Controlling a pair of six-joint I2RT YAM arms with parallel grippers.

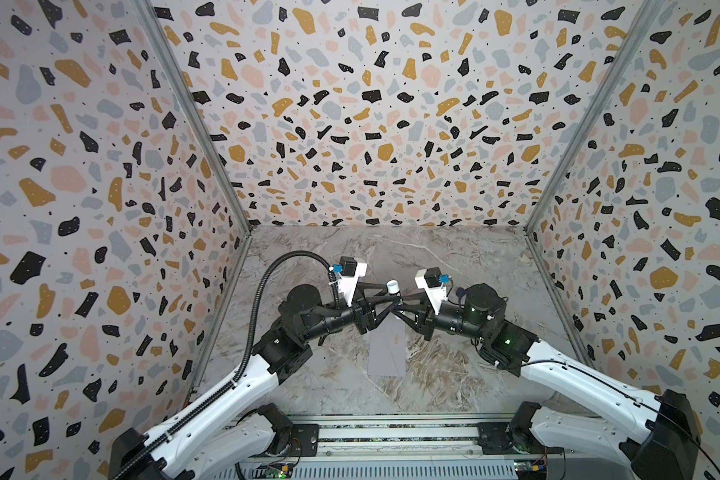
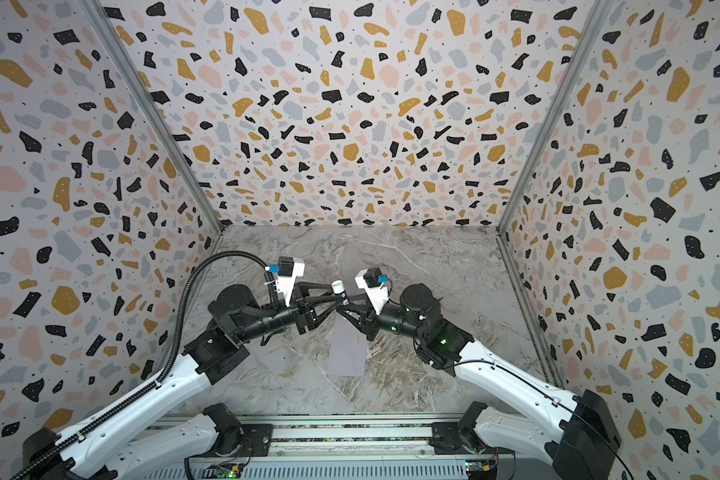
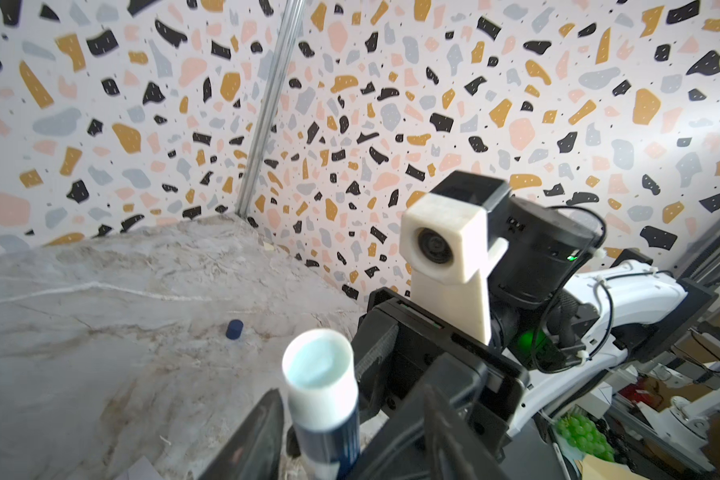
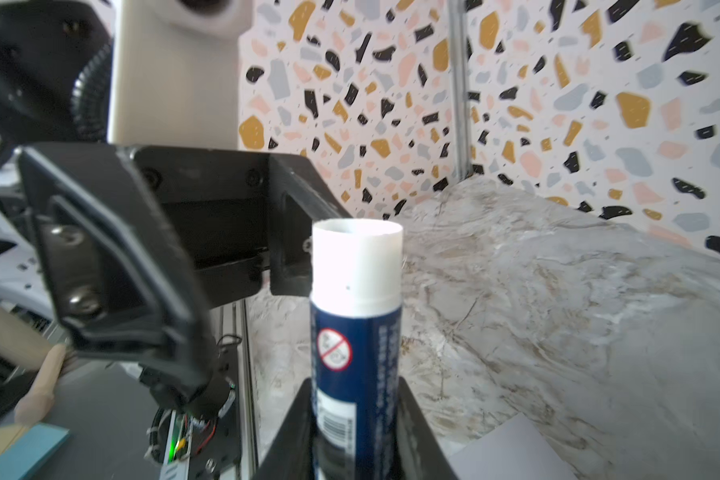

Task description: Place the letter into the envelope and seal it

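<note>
The pale grey-lavender envelope (image 1: 387, 353) (image 2: 347, 353) lies flat on the marble table, its far end under the two grippers. The letter is out of view. Above the envelope, my right gripper (image 1: 396, 308) (image 4: 356, 436) is shut on the dark blue body of an uncapped glue stick (image 1: 393, 286) (image 4: 356, 332) held upright. My left gripper (image 1: 393, 296) (image 3: 337, 440) is open, its fingers either side of the stick's white upper end (image 3: 321, 374), with a small gap on one side.
The glue stick's dark blue cap (image 3: 234, 329) lies on the table beyond the grippers, towards the right wall. Both arms meet at mid-table, fingertips almost touching. Patterned walls enclose three sides; a metal rail (image 1: 391, 434) runs along the front edge.
</note>
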